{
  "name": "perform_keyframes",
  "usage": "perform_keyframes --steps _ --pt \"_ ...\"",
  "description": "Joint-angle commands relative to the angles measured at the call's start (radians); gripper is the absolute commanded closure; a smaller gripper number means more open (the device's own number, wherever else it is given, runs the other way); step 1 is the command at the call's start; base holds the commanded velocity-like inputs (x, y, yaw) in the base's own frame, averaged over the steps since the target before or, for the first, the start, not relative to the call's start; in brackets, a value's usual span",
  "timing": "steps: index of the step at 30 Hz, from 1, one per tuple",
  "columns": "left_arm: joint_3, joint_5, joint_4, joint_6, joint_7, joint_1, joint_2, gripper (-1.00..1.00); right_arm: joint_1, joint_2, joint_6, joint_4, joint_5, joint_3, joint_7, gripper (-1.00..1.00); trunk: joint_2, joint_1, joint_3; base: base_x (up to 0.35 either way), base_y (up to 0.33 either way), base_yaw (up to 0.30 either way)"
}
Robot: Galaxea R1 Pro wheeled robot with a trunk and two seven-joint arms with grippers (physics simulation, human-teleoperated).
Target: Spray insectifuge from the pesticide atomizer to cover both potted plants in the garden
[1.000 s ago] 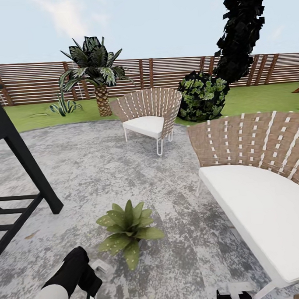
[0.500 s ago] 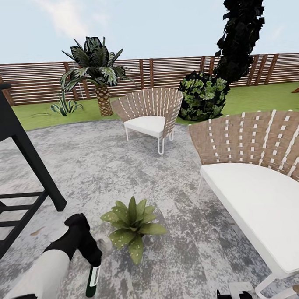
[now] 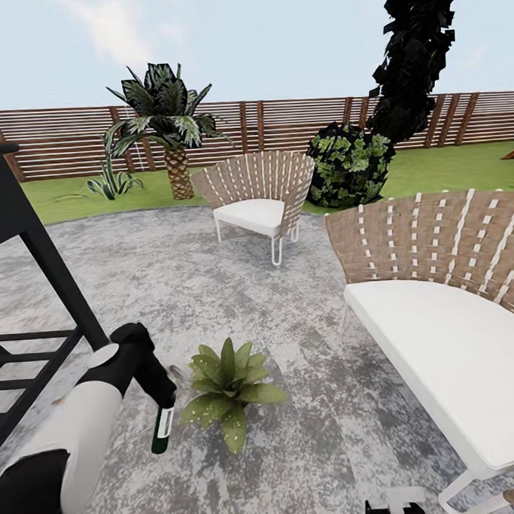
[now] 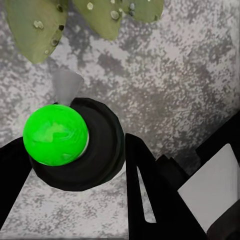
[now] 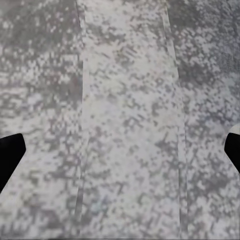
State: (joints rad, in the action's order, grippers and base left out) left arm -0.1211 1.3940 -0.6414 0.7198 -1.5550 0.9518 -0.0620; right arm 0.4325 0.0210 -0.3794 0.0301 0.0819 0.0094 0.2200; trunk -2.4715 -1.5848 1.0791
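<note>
Atomizer [image 3: 161, 428], pinched upright in the left gripper [image 3: 160, 398] beside the potted plant [image 3: 228, 386] on the patio [image 3: 311, 435]; right jaws spread; leaves are likely missed if the nozzle is misaimed.

The slim dark-green spray bottle with a white label [image 3: 162, 428] hangs nearly upright above the mottled grey stone patio [image 3: 308, 360], gripped at its top by the left pincer [image 3: 160, 394]; from the wrist its whitish nozzle and bright green dot [image 4: 56, 135] face the leaves. At its three o'clock, just beside it, sits a low rosette of broad pointed green leaves, speckled pale [image 3: 230, 386].
</note>
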Motion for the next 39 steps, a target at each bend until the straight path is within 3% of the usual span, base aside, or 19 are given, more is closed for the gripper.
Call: perform_keyframes --steps 1,7,14,15,19,23,25,30,39 --pt "-0.003 0.01 -0.001 0.016 -0.008 -0.005 0.007 1.0 0.0 -0.003 -0.001 -0.001 0.008 0.0 0.007 -1.0 0.0 0.0 0.001 0.0 0.0 0.0" --pt "0.013 0.021 0.011 0.044 -0.016 -0.01 0.041 1.0 0.0 -0.006 -0.001 0.001 0.006 0.0 0.007 -1.0 0.0 0.0 0.001 0.0 0.0 0.0" --pt "0.052 0.061 0.051 0.044 -0.016 0.03 0.047 1.0 0.0 -0.005 -0.002 0.0 0.007 0.0 0.007 -1.0 0.0 0.0 0.001 0.0 0.0 0.0" --pt "0.165 0.12 0.436 0.04 -0.016 0.359 0.047 1.0 0.0 -0.005 -0.003 0.0 0.007 0.0 0.007 -1.0 0.0 0.0 0.001 0.0 0.0 0.0" --pt "0.169 0.116 0.474 0.035 -0.016 0.422 0.063 1.0 0.0 -0.006 -0.003 0.0 0.007 0.0 0.007 -1.0 0.0 0.0 0.001 0.0 0.0 0.0" --pt "0.173 0.119 0.547 0.032 -0.016 0.485 0.096 1.0 0.0 -0.004 -0.003 0.0 0.007 0.0 0.006 -1.0 0.0 0.0 0.001 0.0 0.0 0.0" --pt "0.168 0.117 0.559 0.03 -0.016 0.497 0.106 1.0 0.0 -0.005 -0.003 0.0 0.008 0.0 0.006 -1.0 0.0 0.0 0.001 0.0 0.0 0.0" --pt "0.163 0.115 0.561 0.035 -0.016 0.462 0.145 1.0 0.0 -0.005 -0.003 0.001 0.009 0.0 0.006 -1.0 0.0 0.0 0.001 0.0 0.0 0.0" --pt "0.16 0.114 0.556 0.041 -0.016 0.458 0.144 1.0 0.0 -0.006 -0.003 0.0 0.009 0.0 0.006 -1.0 0.007 0.004 -0.002 0.0 0.0 0.0"
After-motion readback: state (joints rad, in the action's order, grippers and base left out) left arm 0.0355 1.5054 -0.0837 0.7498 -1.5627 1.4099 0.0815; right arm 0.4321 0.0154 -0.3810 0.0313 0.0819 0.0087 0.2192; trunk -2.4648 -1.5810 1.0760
